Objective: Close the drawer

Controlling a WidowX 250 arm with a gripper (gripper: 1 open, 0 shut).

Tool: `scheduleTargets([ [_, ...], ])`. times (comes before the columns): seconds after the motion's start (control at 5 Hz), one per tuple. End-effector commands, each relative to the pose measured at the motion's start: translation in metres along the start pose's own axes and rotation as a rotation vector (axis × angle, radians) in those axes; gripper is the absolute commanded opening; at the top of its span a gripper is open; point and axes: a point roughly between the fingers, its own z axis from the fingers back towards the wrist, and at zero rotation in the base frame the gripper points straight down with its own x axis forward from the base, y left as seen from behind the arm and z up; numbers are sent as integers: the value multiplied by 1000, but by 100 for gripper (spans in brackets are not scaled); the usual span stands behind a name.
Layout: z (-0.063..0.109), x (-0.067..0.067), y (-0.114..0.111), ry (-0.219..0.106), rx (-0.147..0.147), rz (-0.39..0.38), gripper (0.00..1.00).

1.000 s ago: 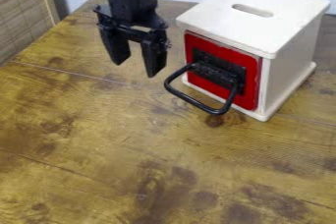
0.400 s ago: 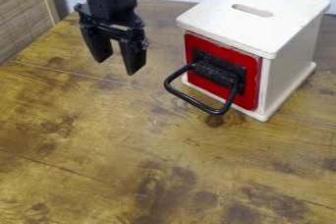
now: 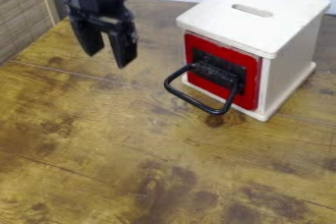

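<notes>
Drawer (image 3: 223, 70) flush in the pale wooden box (image 3: 260, 22), red front showing, black loop handle (image 3: 197, 94) jutting out over the wooden desk (image 3: 125, 149). Fingers (image 3: 106, 49) spread apart, nothing between them, off to the left of the box in the view, well apart from the handle. Only bare desk between fingers and handle. Slatted wooden piece (image 3: 23, 14) at upper left edge.

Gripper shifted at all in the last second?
Yes: the gripper has moved left in the view, farther from the red drawer front.
</notes>
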Motion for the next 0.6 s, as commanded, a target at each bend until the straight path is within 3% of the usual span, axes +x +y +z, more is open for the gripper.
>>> scheduleTargets([
  [0.0, 17, -6, -9, -49, -5, -47, 100],
  [0.2, 20, -6, -22, -52, -5, -118, 0],
  [0.4, 23, -3, -24, -59, 0, -146, 100],
])
